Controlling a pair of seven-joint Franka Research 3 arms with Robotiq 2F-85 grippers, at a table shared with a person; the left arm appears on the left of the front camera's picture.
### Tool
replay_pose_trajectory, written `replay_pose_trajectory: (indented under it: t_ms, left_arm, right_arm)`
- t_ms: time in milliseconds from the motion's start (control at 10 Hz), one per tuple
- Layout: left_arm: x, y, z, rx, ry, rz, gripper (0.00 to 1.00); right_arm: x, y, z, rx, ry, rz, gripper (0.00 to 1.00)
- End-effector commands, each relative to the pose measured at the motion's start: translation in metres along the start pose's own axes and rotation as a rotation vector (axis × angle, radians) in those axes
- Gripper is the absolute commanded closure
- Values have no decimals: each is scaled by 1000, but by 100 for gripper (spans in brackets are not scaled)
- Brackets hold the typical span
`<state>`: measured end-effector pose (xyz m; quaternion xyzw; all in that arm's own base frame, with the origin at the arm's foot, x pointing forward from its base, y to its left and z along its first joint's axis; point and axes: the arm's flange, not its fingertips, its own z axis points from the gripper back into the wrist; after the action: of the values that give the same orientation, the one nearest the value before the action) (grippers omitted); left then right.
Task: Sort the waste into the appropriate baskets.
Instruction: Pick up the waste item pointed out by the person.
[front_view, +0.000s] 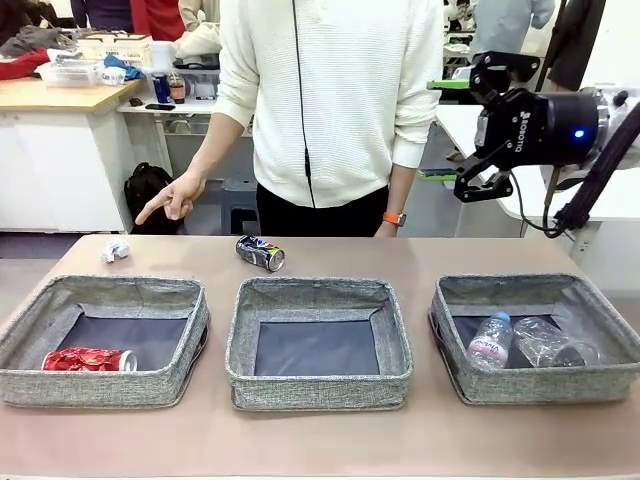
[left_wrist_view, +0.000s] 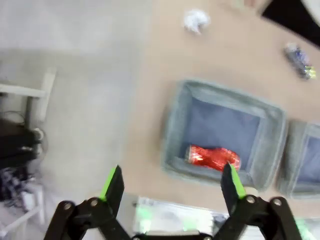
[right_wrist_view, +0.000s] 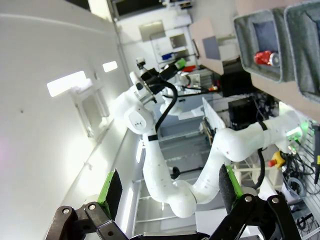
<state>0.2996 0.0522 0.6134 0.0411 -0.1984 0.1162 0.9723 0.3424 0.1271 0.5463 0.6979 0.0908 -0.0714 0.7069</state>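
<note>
1. Brown desk (front_view: 320, 445) with three grey bins in a row; reference: middle basket (front_view: 318, 388). Beyond it stood a person (front_view: 330, 100); farther back, cluttered white counters (front_view: 60, 150), black backpack (front_view: 148, 185) on the floor.
2. Left of the middle basket: left basket (front_view: 100, 388), dented red can (front_view: 88, 360) lying inside. Right of it: right basket (front_view: 540, 385) held the pink-labelled bottle (front_view: 490, 340) and clear bottle (front_view: 552, 345) side by side.
3. The blue can (front_view: 260, 253) lay on the desk just beyond the middle basket's far-left corner; paper wad (front_view: 115, 250) farther left; the person's hand (front_view: 172, 198) pointed down between them.
4. The left tool (left_wrist_view: 172, 182) and right tool (right_wrist_view: 167, 187) were spread wide, gripping nothing; the right one hung high, right of the middle basket.
5. Left wrist view was blurred; frame edge cut the right basket.
6. "ROBOTIQ" read on the right tool's body; can and bottle print was illegible.
</note>
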Motion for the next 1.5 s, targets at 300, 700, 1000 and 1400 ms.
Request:
replay_pose_trajectory:
  t_ms: [300,700,1000,1400]
  left_arm:
    - [-3,-6,-1,-42,14,-19,0]
    - [135,-14,-158,-327,27,-328,0]
    - [158,-21,-239,-374,137,-298,0]
    - [147,-32,-264,-350,205,-293,0]
  right_arm:
    - [0,2,-3,16,-11,6,0]
    - [0,2,-3,16,-11,6,0]
    - [0,2,-3,16,-11,6,0]
    - [0,2,-3,16,-11,6,0]
